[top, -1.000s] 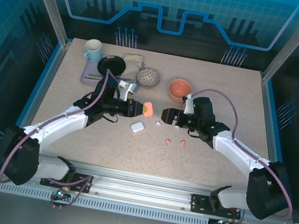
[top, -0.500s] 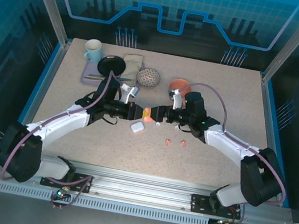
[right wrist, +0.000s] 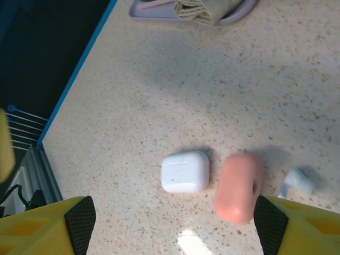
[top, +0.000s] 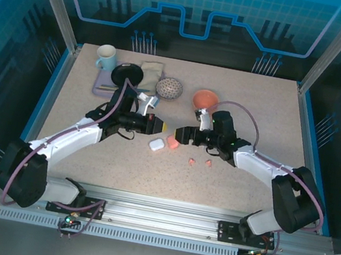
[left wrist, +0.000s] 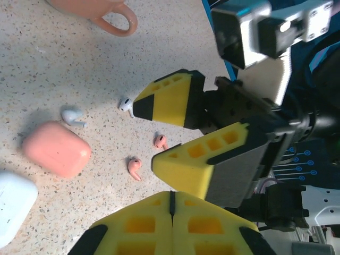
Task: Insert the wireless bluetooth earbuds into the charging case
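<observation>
The left claw (left wrist: 171, 206) is pressed shut, its yellow pads meeting along a seam at the bottom centre of the left wrist view with nothing between them. The right claw (right wrist: 170, 223) stands wide and holds nothing, its fingers at the lower corners of its own view. In the top view the two claws face each other tip to tip near the middle of the table (top: 258, 116). All the earbuds lie loose on the table, outside the cases. One white earbud (left wrist: 71, 116) is just beside the pink case (left wrist: 56, 149) at left of the left wrist view. A second white earbud (left wrist: 126, 104) sits at the tip of the right claw's upper finger. The pink earbuds (left wrist: 134, 167) lie just below it, near centre. The white case (right wrist: 185, 171) lies just left of the pink case, both closed.
</observation>
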Robot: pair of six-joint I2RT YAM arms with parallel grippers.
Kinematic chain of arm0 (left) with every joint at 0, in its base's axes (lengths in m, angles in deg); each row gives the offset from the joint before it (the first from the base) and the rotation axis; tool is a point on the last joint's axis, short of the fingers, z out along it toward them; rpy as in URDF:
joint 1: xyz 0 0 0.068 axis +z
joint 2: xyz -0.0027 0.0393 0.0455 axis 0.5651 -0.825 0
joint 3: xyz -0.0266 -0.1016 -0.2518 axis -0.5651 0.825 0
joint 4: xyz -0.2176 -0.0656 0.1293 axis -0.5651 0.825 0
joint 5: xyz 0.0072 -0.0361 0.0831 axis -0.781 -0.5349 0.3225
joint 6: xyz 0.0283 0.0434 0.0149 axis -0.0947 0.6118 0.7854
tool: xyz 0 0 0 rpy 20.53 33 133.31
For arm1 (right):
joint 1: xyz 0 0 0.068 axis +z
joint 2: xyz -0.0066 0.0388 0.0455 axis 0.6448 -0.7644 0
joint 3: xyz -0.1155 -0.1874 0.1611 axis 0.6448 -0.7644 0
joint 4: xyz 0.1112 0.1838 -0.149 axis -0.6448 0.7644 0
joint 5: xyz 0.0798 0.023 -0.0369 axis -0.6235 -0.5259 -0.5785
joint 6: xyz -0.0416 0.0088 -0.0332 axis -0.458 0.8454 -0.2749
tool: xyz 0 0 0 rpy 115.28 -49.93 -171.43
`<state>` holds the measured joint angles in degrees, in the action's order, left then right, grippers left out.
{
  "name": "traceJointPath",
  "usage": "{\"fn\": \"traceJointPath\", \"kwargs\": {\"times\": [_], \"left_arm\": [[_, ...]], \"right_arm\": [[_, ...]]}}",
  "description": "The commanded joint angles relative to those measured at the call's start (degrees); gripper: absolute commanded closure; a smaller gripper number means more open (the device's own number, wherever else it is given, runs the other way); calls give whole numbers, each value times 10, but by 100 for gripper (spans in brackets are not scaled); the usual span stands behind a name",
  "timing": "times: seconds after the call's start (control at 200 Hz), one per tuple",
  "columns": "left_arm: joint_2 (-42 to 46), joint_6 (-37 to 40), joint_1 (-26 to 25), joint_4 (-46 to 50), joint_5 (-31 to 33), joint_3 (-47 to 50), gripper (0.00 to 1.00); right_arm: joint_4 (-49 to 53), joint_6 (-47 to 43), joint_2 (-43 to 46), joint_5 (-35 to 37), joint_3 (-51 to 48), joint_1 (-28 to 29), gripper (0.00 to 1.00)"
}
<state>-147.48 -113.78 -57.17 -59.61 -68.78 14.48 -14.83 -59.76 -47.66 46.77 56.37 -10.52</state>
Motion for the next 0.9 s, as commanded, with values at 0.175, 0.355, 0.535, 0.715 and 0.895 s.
{"fn": "traceJointPath", "kwargs": {"times": [0.175, 0.355, 0.535, 0.715, 0.895], "left_arm": [[1, -21, 0, -13, 57, 11, 53], [42, -93, 17, -25, 209, 50, 13], [25, -170, 75, -7, 227, 41, 1], [1, -194, 87, 62, 232, 1, 1], [12, -200, 123, 116, 248, -19, 1]], "right_arm": [[61, 37, 3, 59, 14, -8, 20], [199, 39, -36, 122, 103, 20, 22], [302, 151, -98, 182, 166, 46, 20], [322, 219, -146, 195, 210, 104, 20], [349, 245, -207, 199, 273, 163, 19]]}}
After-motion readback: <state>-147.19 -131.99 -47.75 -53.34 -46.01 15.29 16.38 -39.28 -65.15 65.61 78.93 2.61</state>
